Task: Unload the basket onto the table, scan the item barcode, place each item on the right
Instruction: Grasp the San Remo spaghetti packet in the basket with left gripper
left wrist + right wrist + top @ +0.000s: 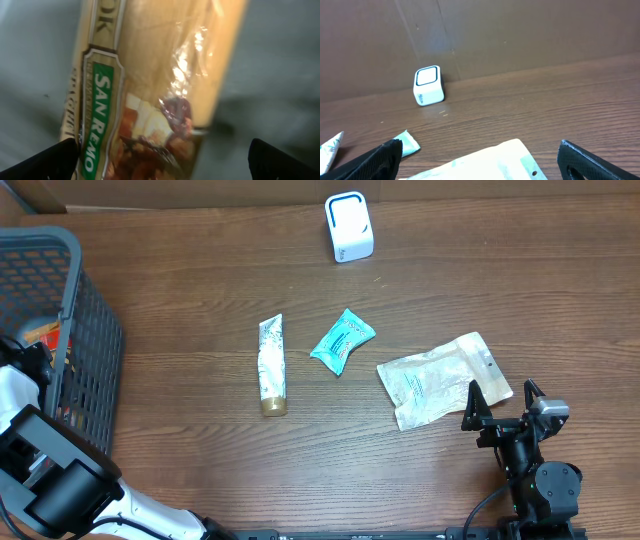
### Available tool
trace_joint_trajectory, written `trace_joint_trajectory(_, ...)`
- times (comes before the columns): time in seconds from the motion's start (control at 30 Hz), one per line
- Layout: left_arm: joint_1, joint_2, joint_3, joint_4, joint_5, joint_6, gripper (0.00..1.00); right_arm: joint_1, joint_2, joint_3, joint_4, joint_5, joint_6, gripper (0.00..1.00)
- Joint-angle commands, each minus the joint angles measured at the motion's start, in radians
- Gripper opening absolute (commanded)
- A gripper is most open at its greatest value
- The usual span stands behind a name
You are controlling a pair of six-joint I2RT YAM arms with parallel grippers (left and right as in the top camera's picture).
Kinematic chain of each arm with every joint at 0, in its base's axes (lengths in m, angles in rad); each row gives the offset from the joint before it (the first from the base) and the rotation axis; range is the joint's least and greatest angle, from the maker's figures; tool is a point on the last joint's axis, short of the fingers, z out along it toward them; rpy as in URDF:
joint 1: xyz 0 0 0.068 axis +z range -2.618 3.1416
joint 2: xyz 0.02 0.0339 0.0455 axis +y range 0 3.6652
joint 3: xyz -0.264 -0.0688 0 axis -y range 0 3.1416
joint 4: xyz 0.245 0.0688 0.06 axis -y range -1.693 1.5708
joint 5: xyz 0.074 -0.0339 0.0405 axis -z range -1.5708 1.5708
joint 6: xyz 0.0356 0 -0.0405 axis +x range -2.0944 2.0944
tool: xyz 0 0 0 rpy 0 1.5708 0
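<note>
The left tool (165, 164) is hanging with its fingers spread wide, pinching nothing, just above a yellow film-wrapped San Remo pasta packet (150, 75). The right tool (485, 160) is likewise standing spread, hovering at the near edge of a white crinkled plastic pouch (440, 378) on the brown wooden worktop (180, 300). A white cube-shaped scanner (349, 227) is sitting at the far side

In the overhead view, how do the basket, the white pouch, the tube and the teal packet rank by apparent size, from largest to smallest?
1. basket
2. white pouch
3. tube and teal packet: one is longer, the other wider, so they are too close to rank.
</note>
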Motion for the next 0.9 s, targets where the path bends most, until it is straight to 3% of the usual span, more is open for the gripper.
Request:
trace_joint_trajectory(0.0,-0.004,0.002,-0.060,0.021,-0.093,-0.059,1.00,0.004,-0.002,-0.011,0.007,0.002,-0.004,1.00)
trace_joint_trajectory(0.33,-0.007,0.001,-0.035,0.024,-0.268,-0.182,1.00,0.004,-0.002,-0.011,0.006,0.002,-0.004,1.00)
trace_joint_trajectory(0.87,0.003,0.060,-0.058,0.026,-0.263,-0.208,0.98,0.004,-0.002,-0.011,0.006,0.002,-0.004,1.00)
